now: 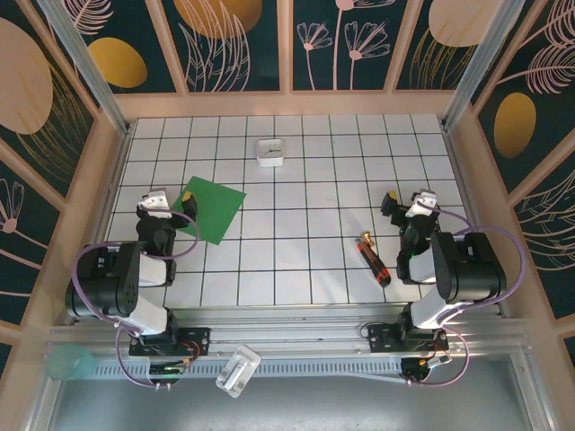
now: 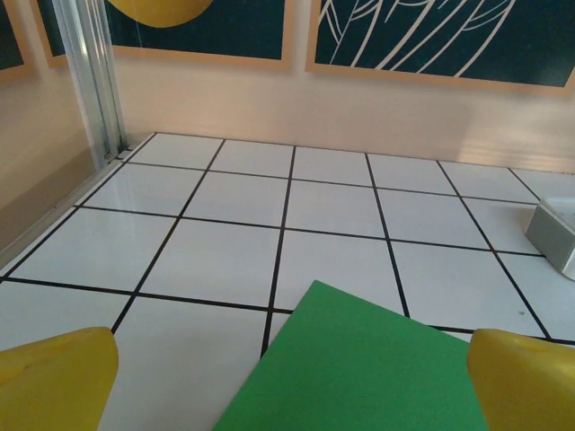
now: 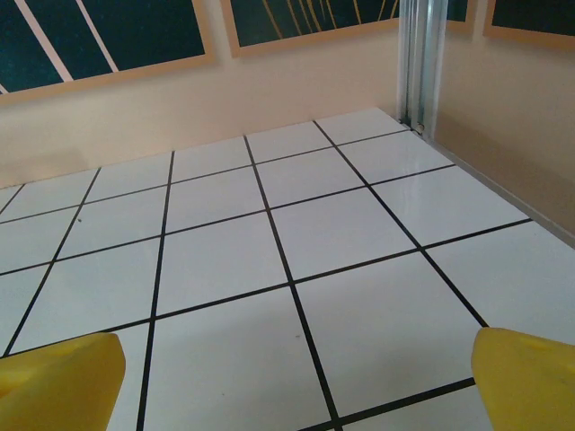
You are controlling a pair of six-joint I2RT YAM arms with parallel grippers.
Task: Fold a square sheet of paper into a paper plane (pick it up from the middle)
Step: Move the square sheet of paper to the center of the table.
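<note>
the sheet (image 1: 214,209) lies flat on the left part of the tiled table (image 1: 305,189), turned slightly off the tile lines. the left claw (image 1: 188,205) sits at the sheet's left edge, its jaws spread wide. in the left wrist view the green sheet (image 2: 359,368) runs in under the left claw (image 2: 292,382), between the two yellow fingers (image 2: 54,377), with one corner pointing away toward the far wall. whether the fingers touch the paper i cannot tell.

the right claw (image 1: 392,205) is well apart from the sheet, over the right part of the table, also spread wide. in its wrist view the right claw (image 3: 292,377) has bare white tiles in front of it and its yellow fingers (image 3: 54,373) stand at the frame's lower corners.

a small white box (image 1: 269,152) stands farther back, beyond the sheet and a little to its right; the left wrist view catches the box (image 2: 557,238) at its right edge. a red-and-black screwdriver (image 1: 373,259) lies near the right arm, well apart from the sheet. nothing lies between the left claw and the sheet.
</note>
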